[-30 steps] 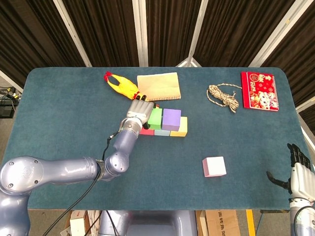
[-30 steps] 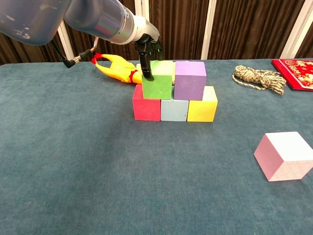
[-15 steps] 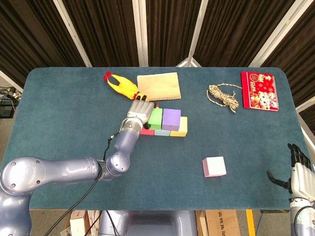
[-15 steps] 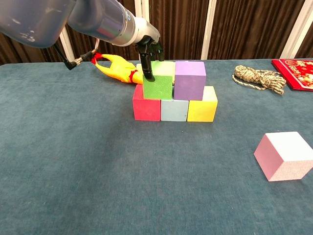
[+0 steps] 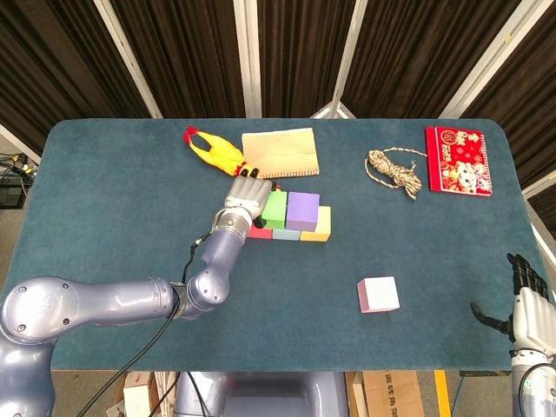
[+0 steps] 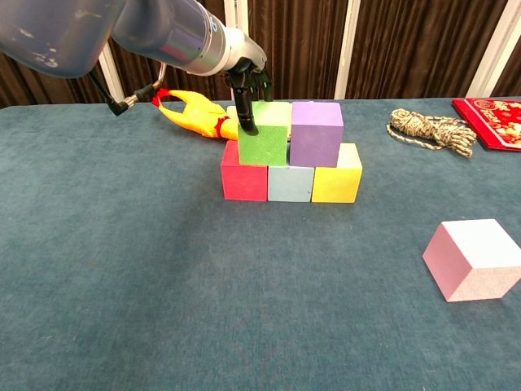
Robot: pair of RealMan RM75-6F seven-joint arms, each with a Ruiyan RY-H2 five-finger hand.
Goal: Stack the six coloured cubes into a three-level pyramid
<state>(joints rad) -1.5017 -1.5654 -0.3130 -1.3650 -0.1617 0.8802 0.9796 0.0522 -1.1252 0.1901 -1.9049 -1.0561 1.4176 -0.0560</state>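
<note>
A red cube (image 6: 242,181), a light blue cube (image 6: 289,183) and a yellow cube (image 6: 335,181) stand in a row on the blue table. On top of them sit a green cube (image 6: 264,145) and a purple cube (image 6: 316,134), side by side. My left hand (image 6: 248,85) grips the green cube (image 5: 275,209) at its left end, one finger down the front face and the others behind. A pink cube (image 6: 475,259) lies alone at the front right. My right hand (image 5: 526,300) hangs off the table's right front corner, fingers spread and holding nothing.
Behind the stack lie a yellow rubber chicken (image 5: 213,152) and a tan pad (image 5: 279,152). A coil of rope (image 5: 395,170) and a red booklet (image 5: 458,160) lie at the back right.
The green cube and my left hand have not moved. Nothing else has moved.
</note>
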